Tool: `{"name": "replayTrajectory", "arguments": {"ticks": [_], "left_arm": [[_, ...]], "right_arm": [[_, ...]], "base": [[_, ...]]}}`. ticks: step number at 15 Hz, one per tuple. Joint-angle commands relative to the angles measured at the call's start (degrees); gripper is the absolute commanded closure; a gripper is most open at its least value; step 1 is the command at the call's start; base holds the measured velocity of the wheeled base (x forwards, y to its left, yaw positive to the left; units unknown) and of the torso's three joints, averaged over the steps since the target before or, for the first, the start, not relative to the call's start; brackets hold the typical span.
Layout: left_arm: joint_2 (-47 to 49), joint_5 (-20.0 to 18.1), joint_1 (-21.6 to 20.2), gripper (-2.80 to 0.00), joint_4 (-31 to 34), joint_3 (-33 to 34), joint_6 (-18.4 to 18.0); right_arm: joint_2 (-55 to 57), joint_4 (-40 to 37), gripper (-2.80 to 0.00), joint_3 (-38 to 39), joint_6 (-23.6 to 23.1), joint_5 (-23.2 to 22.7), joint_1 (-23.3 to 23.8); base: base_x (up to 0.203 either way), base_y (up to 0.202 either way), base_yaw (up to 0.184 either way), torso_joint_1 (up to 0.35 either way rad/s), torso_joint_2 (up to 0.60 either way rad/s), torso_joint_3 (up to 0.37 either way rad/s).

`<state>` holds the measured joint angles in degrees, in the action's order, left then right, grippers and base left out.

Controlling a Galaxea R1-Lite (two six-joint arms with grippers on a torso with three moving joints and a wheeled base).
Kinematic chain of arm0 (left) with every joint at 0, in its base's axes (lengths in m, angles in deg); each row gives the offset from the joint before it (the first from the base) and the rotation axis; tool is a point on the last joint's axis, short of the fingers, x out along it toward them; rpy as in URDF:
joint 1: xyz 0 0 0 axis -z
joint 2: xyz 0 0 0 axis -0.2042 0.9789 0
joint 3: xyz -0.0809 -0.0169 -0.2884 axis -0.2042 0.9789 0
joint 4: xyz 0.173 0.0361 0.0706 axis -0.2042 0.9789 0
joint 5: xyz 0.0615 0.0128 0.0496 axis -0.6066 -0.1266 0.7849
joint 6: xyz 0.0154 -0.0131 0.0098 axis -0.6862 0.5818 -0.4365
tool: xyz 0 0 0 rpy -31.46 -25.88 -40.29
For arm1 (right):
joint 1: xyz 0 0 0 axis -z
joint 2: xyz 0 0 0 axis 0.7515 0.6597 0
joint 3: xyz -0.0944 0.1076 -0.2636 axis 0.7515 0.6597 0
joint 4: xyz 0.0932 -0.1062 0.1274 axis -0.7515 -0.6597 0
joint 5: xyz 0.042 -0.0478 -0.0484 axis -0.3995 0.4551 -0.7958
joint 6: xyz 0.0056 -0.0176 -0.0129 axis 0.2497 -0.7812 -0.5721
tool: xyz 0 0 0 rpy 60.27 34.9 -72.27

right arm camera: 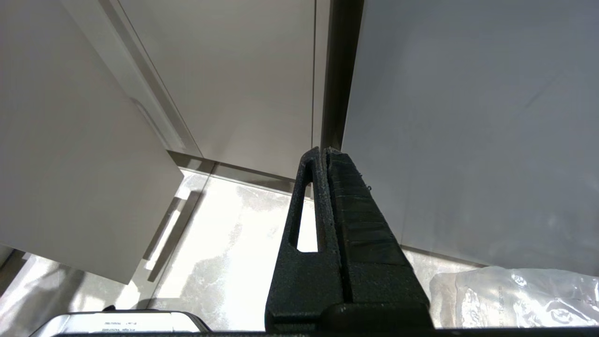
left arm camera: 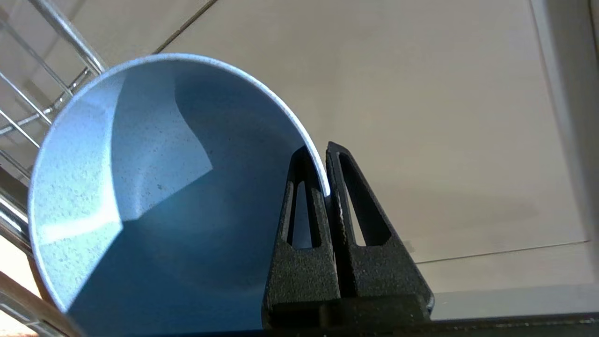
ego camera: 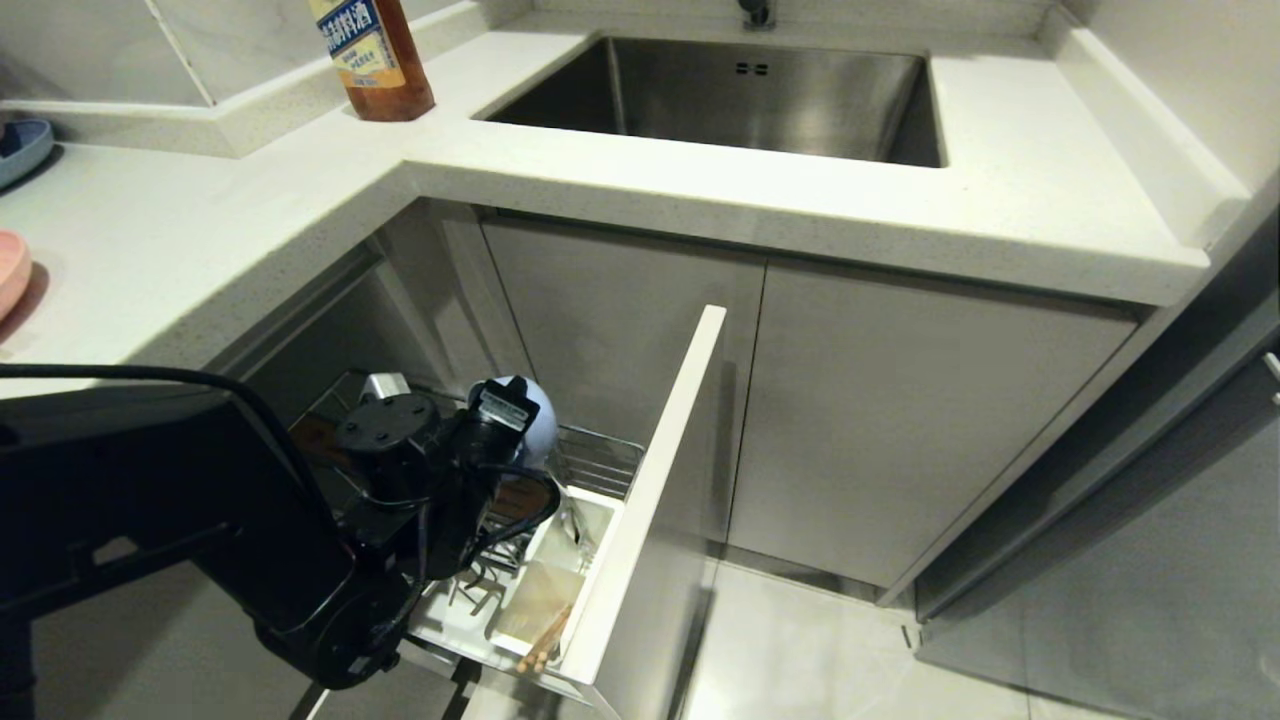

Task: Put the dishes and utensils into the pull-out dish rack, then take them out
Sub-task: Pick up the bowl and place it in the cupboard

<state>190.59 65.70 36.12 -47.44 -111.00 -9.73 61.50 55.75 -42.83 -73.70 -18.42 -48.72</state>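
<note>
A white speckled countertop [ego camera: 700,190] is wrapping round the corner in my head view, a stainless sink [ego camera: 740,95] set into it and pale grey cabinet doors [ego camera: 900,420] running beneath. Below the counter the pull-out dish rack [ego camera: 600,460] is standing drawn out, its pale grey front panel [ego camera: 660,480] angled toward me and chrome wires showing behind it. I am working my left arm over the rack's middle, where the left gripper [left arm camera: 326,168] is pinching the rim of the light-blue bowl [left arm camera: 154,196], one finger inside the bowl and one outside, the bowl tipped on its side above the wires. In the rack's front corner, the white utensil cup [ego camera: 555,585] is sitting against the panel with the wooden chopsticks [ego camera: 545,640] poking out toward me; silver handles beside them are too faint to sort. A brown bottle [ego camera: 380,60] is standing on the counter's back ledge, its yellow-and-blue label carrying Chinese characters I cannot read with certainty. The edge of a pink dish [ego camera: 12,270] and of a blue one [ego camera: 22,148] are showing on the counter at far left. The right gripper [right arm camera: 325,157] is hanging parked over the floor tiles, fingers pressed together on nothing
</note>
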Motion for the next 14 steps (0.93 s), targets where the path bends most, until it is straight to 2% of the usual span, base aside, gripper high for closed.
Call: {"name": "replayTrajectory", "arguments": {"ticks": [1,5,10,14], "left_arm": [[0.3,0.26,-0.07,0.0,-0.34,0.16,0.86],[0.74,0.43,-0.07,0.0,-0.34,0.55,1.35],[0.11,0.71,-1.68,0.0,-0.34,0.44,6.28],[-2.3,0.84,-2.54,0.0,-0.34,0.16,6.93]], "right_arm": [[0.0,0.01,0.0,0.09,0.04,0.0,0.0],[0.0,0.01,0.0,0.09,-0.02,0.0,-0.07],[0.01,0.01,0.0,0.09,0.01,0.0,-0.03],[0.0,0.01,0.0,0.09,0.03,0.0,-0.07]], "base": [[0.0,0.0,0.0,0.0,0.0,0.0],[0.0,0.0,0.0,0.0,0.0,0.0],[0.0,0.0,0.0,0.0,0.0,0.0],[0.0,0.0,0.0,0.0,0.0,0.0]]}}
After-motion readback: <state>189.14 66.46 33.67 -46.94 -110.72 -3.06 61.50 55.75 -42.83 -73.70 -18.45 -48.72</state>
